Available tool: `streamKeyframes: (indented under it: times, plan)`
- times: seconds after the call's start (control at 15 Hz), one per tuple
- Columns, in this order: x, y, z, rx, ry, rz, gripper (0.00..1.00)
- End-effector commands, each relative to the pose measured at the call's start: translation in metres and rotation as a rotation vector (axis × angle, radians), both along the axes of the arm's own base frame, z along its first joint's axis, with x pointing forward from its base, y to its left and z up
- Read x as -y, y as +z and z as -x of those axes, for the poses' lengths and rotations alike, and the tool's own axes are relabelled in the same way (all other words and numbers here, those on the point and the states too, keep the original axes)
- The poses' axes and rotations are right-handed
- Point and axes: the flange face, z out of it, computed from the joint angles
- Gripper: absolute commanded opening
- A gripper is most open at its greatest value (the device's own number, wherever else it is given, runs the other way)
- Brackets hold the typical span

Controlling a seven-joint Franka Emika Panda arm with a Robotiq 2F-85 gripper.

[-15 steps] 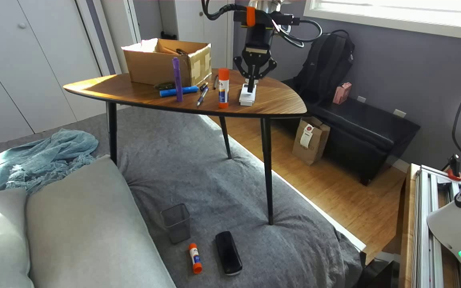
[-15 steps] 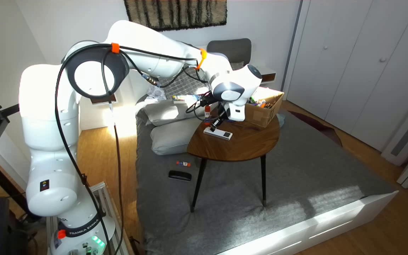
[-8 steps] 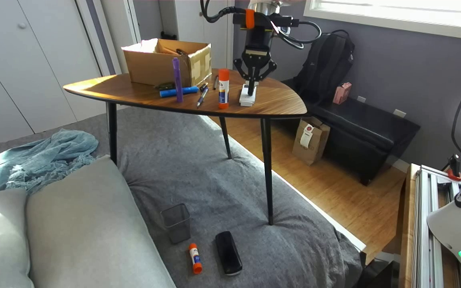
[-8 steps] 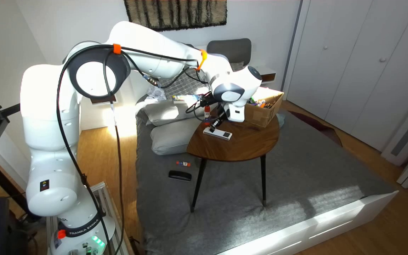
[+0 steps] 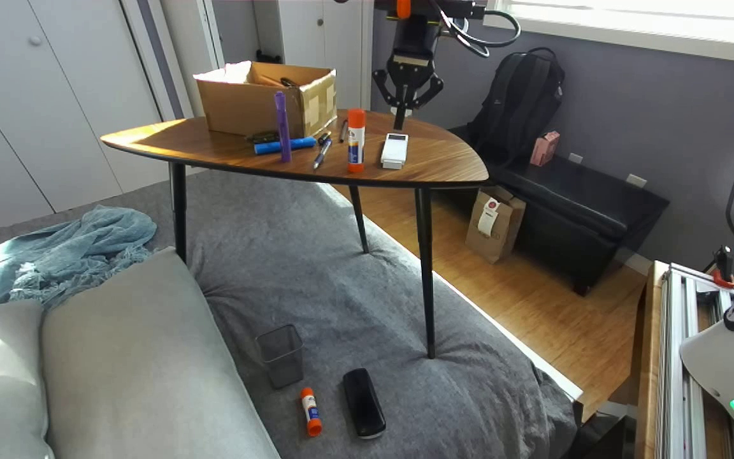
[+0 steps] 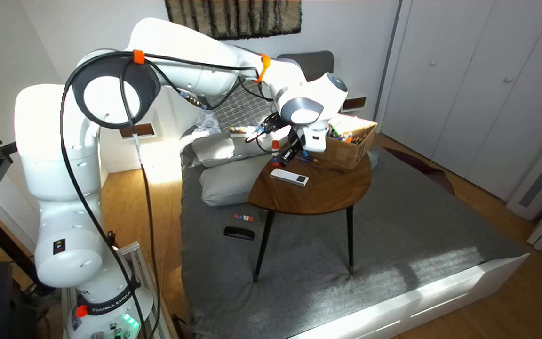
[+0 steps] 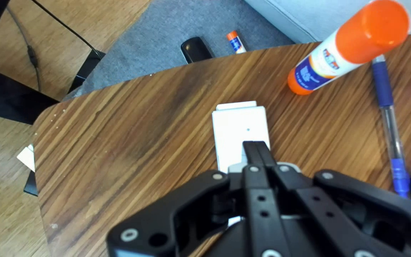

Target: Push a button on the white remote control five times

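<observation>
The white remote control (image 5: 394,153) lies flat on the wooden table (image 5: 446,150); it also shows in an exterior view (image 6: 289,177) with a dark patch at one end. In the wrist view the far part of the remote (image 7: 237,125) shows a small dot on its surface; the rest is hidden behind my fingers. My gripper (image 5: 398,127) is shut and empty, pointing down. Its tips hover above the remote, apart from it. In an exterior view the gripper (image 6: 284,163) is raised over the remote. In the wrist view its fingertips (image 7: 255,142) overlap the remote.
An upright orange-capped glue stick (image 7: 319,67) stands close beside the remote. A pen (image 5: 322,154), a blue marker (image 5: 284,146) and an upright purple marker (image 5: 282,127) are farther along. A cardboard box (image 5: 252,105) stands at the table's far side.
My gripper has lifted off the remote; its tips were down at the remote's surface in the earlier frames. The remote has not moved.
</observation>
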Motion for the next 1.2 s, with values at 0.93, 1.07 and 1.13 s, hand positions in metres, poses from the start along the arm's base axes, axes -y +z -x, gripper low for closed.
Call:
streamKeyframes:
  times: [0.93, 1.07, 1.13]
  plan:
    - [0.012, -0.012, -0.008, 0.011, -0.049, 0.008, 0.00]
    - [0.010, -0.015, -0.009, 0.001, -0.045, 0.003, 0.00]
    - [0.009, -0.017, -0.010, -0.004, -0.041, 0.000, 0.00]
